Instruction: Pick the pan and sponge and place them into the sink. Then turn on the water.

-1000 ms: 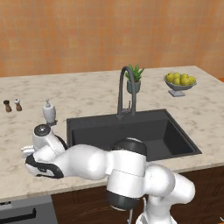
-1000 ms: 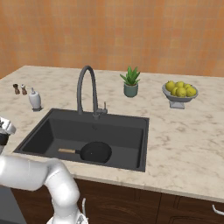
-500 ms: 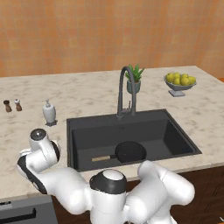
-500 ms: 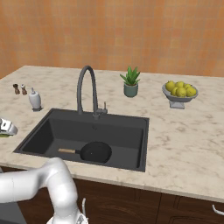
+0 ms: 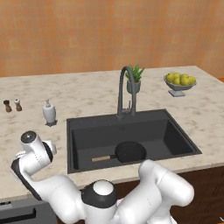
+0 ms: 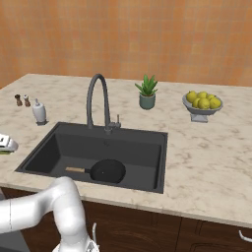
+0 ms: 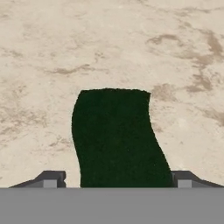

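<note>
The green sponge (image 7: pixel 116 135) lies flat on the beige counter, left of the sink (image 5: pixel 87 140). My gripper (image 7: pixel 117 179) is open and points down over it. One dark fingertip (image 7: pixel 50 179) stands on each side, with a little counter showing between only the left tip and the sponge. In the right base view my white hand (image 6: pixel 6 142) sits at the left edge, over the counter. The black pan (image 5: pixel 129 152) (image 6: pixel 107 171) lies in the sink basin (image 6: pixel 142 147), its wooden handle pointing left. No stream falls from the dark gooseneck faucet (image 5: pixel 124 87) (image 6: pixel 96 98).
A white soap dispenser (image 5: pixel 49 112) (image 6: pixel 39 112) and two small shakers (image 5: pixel 12 105) (image 6: pixel 22 100) stand behind the hand. A potted plant (image 5: pixel 134 78) (image 6: pixel 146 92) and a bowl of lemons (image 5: pixel 179 82) (image 6: pixel 202 103) stand behind and right of the sink.
The arm's elbow has dropped low toward the front, while the hand has stayed over the counter left of the sink. The pan has not moved.
</note>
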